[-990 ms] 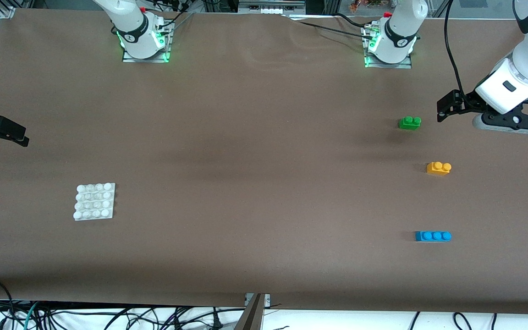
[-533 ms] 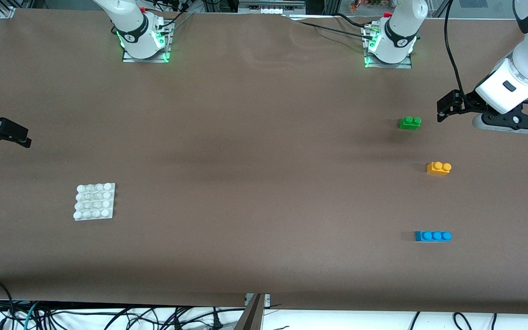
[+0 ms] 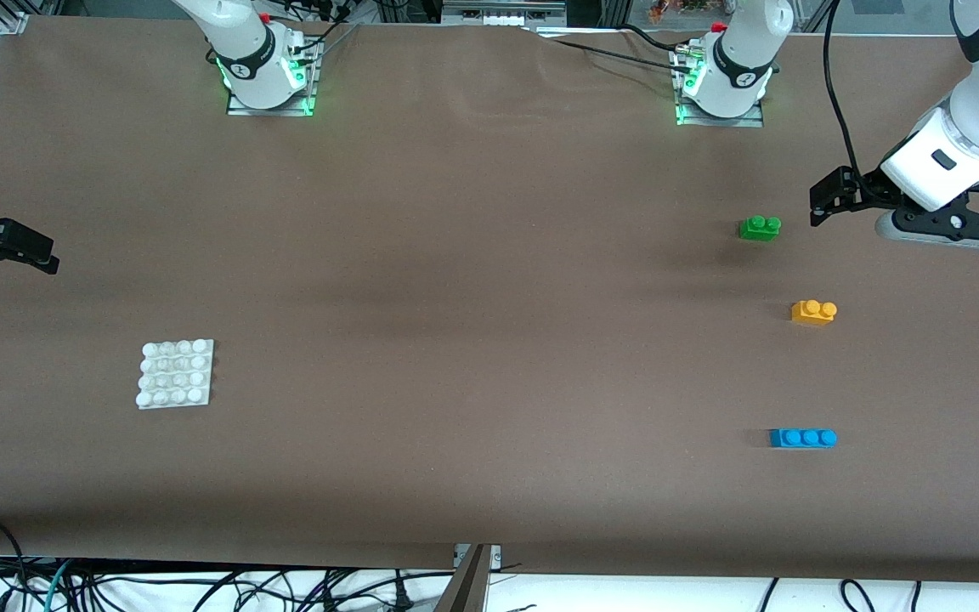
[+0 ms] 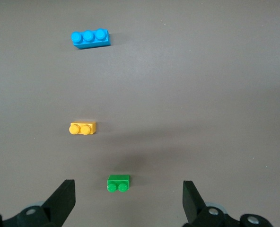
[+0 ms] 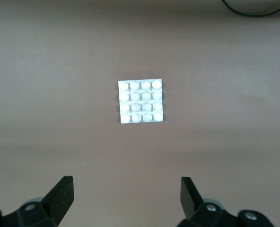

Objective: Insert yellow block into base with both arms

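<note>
The yellow block (image 3: 813,312) (image 4: 82,128) lies on the brown table toward the left arm's end, studs up. My left gripper (image 3: 823,197) (image 4: 129,198) hangs open and empty over the table close to the green brick (image 3: 760,228), apart from the yellow block. The white studded base (image 3: 176,374) (image 5: 141,101) lies flat toward the right arm's end. My right gripper (image 3: 24,245) (image 5: 126,196) hovers open and empty over the table's edge at that end, well away from the base.
A green two-stud brick (image 4: 118,183) lies farther from the front camera than the yellow block. A blue three-stud brick (image 3: 802,438) (image 4: 90,38) lies nearer. Both arm bases (image 3: 267,68) (image 3: 723,81) stand at the table's back edge.
The right gripper has shifted very slightly over the table's end. The left arm and all the bricks stay where they were.
</note>
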